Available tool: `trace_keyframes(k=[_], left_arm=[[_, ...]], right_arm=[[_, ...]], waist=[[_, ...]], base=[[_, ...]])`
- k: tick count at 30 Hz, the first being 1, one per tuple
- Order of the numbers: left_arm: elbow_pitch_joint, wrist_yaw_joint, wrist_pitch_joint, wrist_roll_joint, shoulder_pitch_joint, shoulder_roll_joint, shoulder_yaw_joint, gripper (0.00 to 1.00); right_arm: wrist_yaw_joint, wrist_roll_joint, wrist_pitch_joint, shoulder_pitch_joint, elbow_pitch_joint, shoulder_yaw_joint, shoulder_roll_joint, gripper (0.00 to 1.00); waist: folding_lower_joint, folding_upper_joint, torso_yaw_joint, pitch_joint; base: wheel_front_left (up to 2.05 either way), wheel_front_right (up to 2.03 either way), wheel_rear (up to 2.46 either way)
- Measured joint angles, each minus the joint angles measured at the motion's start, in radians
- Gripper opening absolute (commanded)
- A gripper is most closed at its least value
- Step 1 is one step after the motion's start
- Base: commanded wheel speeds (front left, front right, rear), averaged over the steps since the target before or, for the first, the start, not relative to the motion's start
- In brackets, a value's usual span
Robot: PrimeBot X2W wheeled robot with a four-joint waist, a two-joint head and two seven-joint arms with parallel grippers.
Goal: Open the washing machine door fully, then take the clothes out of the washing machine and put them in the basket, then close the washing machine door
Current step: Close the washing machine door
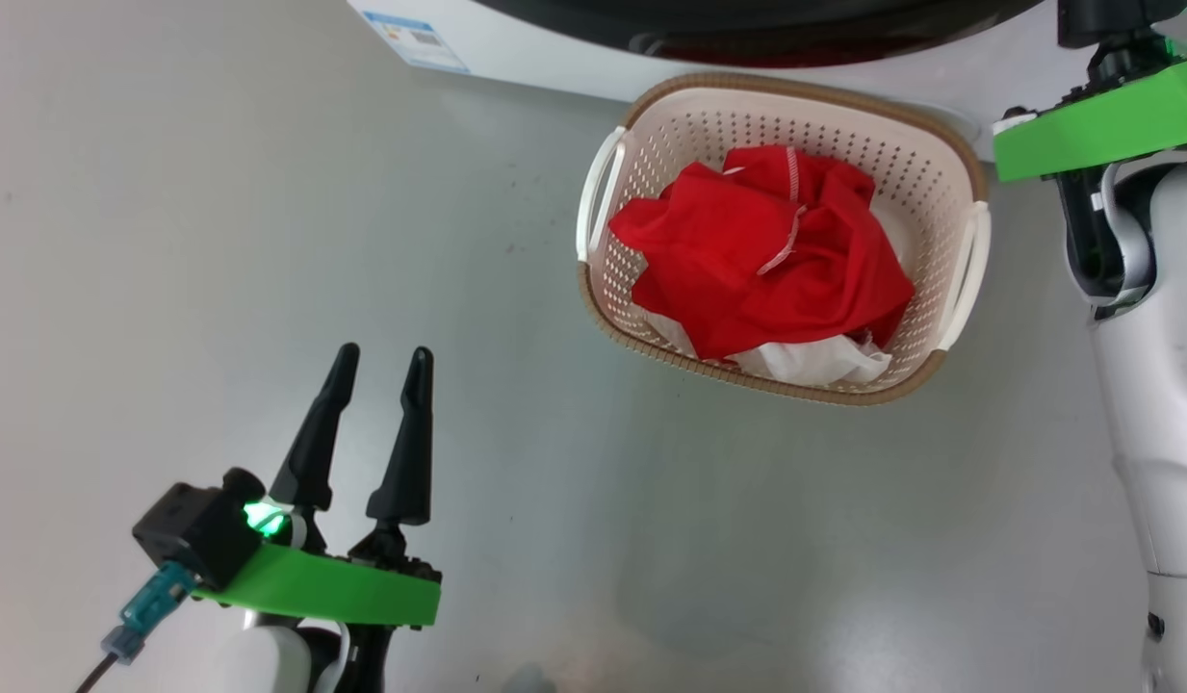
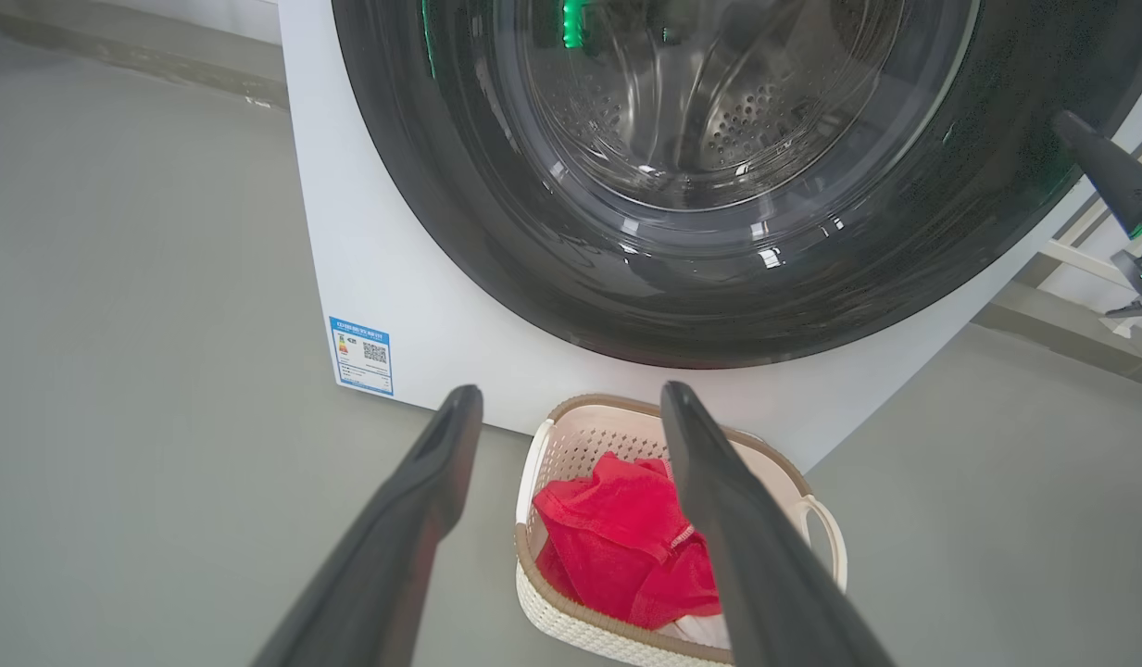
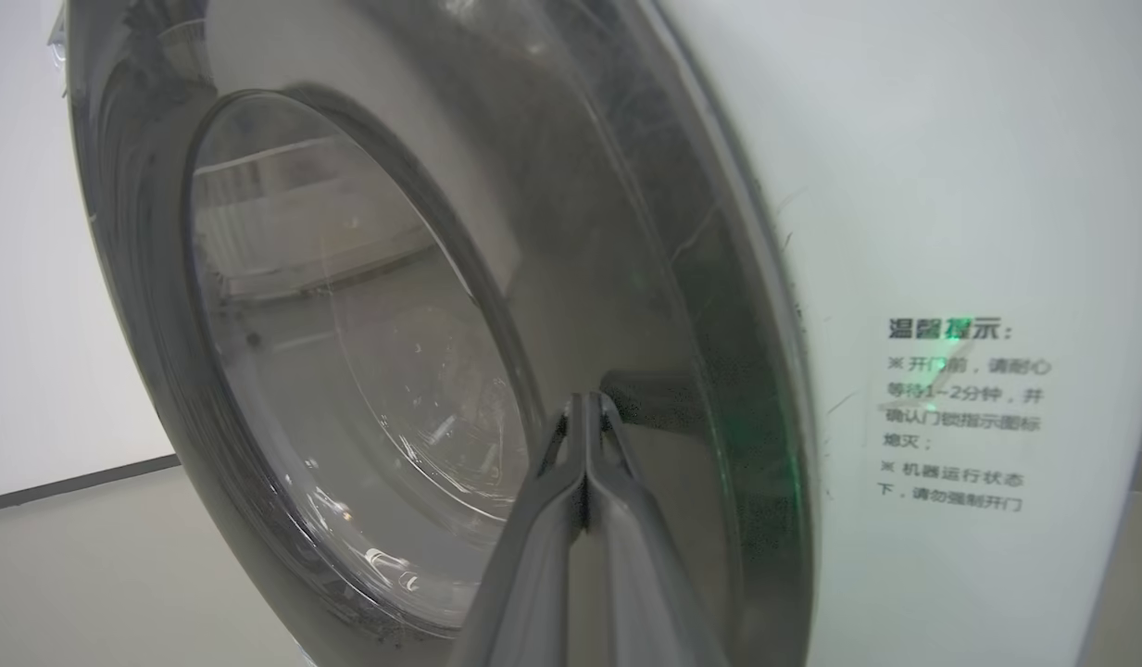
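The cream basket stands on the floor in front of the washing machine, holding the red and white clothes. The washing machine door, black-rimmed with a glass bowl, lies flat against the white front. The steel drum shows through the glass. My left gripper hangs open and empty over the floor, left of the basket. My right gripper is shut on nothing, its tips at the door's black rim. In the left wrist view, the right gripper shows at the door's right side.
Grey floor spreads around the basket. A blue label sits low on the machine's front, and a printed notice is beside the door. My pale right forearm rises just right of the basket.
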Motion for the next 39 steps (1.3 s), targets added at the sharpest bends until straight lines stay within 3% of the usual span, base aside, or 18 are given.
trace_keyframes(k=[3, 5, 6, 7, 8, 29, 39], left_arm=[[0.006, 0.0, 0.0, 0.004, 0.0, -0.001, 0.01, 1.0], [0.012, 0.0, 0.0, 0.016, 0.001, -0.001, 0.019, 1.0], [0.012, 0.0, 0.0, 0.016, 0.001, -0.001, 0.019, 1.0], [0.016, 0.0, 0.0, 0.02, 0.001, -0.001, 0.023, 1.0], [0.02, 0.0, 0.0, 0.024, 0.002, -0.001, 0.027, 1.0], [0.068, 0.0, 0.0, 0.16, 0.092, 0.0, 0.082, 1.0], [0.074, 0.0, 0.0, 0.165, 0.174, 0.042, 0.082, 1.0]], right_arm=[[-0.005, 0.003, 0.0, 0.025, 0.001, 0.027, -0.006, 0.04], [-0.005, 0.009, 0.0, 0.063, 0.0, 0.043, -0.006, 0.23], [-0.005, 0.009, 0.0, 0.063, 0.0, 0.043, -0.006, 0.45], [-0.005, 0.011, 0.0, 0.084, -0.001, 0.052, -0.006, 0.8], [-0.005, 0.014, 0.0, 0.107, -0.002, 0.057, -0.005, 1.0], [-0.005, 0.067, 0.0, 0.455, -0.029, 0.071, 0.049, 1.0], [-0.005, 0.091, 0.001, 0.644, -0.079, 0.049, 0.069, 1.0]], waist=[[0.0, 0.0, -0.008, -0.017], [0.0, 0.0, -0.015, -0.031], [0.0, 0.0, -0.015, -0.031], [0.0, 0.0, -0.018, -0.039], [0.0, 0.0, -0.022, -0.047], [0.0, 0.0, -0.138, -0.242], [0.0, 0.0, -0.207, -0.344]], base=[[0.0, 0.0, 0.0], [0.0, 0.0, 0.0], [0.0, 0.0, 0.0], [0.0, 0.0, 0.0], [0.0, 0.0, 0.0], [0.0, 0.0, 0.0], [0.0, 0.0, 0.0]])
